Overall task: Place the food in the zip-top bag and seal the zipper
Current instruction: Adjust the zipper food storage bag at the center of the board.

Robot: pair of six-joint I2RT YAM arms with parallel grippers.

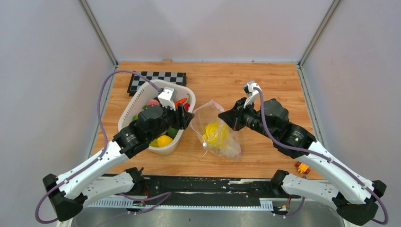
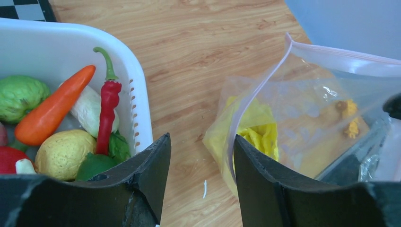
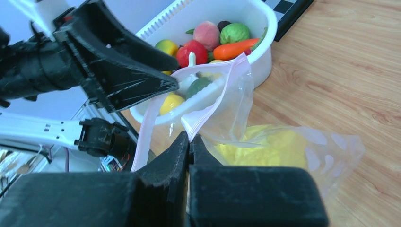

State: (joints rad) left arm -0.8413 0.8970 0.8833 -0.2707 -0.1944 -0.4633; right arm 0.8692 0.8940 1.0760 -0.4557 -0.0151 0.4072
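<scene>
Clamps the right gripper (image 3: pixel 189 139) together on the rim of the clear, crinkly, pink-tinted zip-top bag (image 1: pixel 222 137), right at the thin pink press-seal zipper (image 2: pixel 263 85), apparently to hold the mouth lifted and gaping toward the white slotted plastic basket (image 1: pixel 137 101). Leaves the bag's body slumped on the wooden table (image 1: pixel 246 80), just beside the basket, with one yellow leafy toy vegetable (image 1: pixel 215 132) already inside.

Spreads the left gripper (image 2: pixel 202 142) apart, empty, poised over the bare strip of wood between basket wall and bag mouth; probably readying to grip the bag's free rim. Finds the rest of the food in the basket: orange toy carrot (image 2: pixel 52 106), red toy chili (image 2: pixel 108 109), yellow toy lemon (image 2: pixel 64 153) and green pieces, heaped against the near wall.

Offers little room there, with the basket rim on one side and the pink bag edge on the other. Calls for a careful reach, so as not to snag the held rim. Shows bare table beyond both. No sealing yet along the zipper.
</scene>
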